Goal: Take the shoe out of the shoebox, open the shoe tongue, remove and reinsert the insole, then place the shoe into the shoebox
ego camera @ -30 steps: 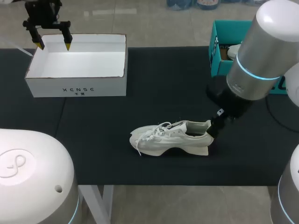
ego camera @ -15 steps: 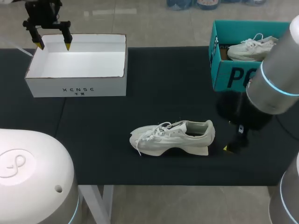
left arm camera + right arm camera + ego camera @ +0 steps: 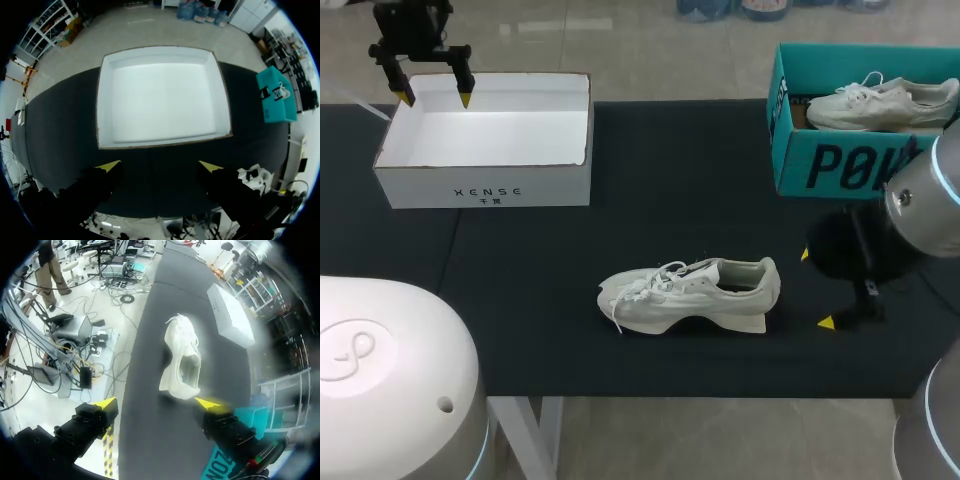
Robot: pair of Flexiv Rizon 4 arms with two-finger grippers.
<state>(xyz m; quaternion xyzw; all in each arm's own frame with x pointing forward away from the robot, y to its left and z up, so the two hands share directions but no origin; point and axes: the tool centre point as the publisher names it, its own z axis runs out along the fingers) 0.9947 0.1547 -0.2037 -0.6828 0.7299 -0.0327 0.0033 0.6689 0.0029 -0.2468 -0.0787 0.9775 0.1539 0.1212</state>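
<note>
Black lettering (image 3: 488, 191) on white shoebox (image 3: 420, 186)

A table (image 3: 700, 170) with a matte black top stands on a white leg frame (image 3: 548, 432).

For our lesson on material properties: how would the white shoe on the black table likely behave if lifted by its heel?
The shoe probably feels light, as its upper looks thin. The thin heel rim may well buckle when squeezed, while the thick sole should stay stiff. Its loose laces would likely dangle.
</note>
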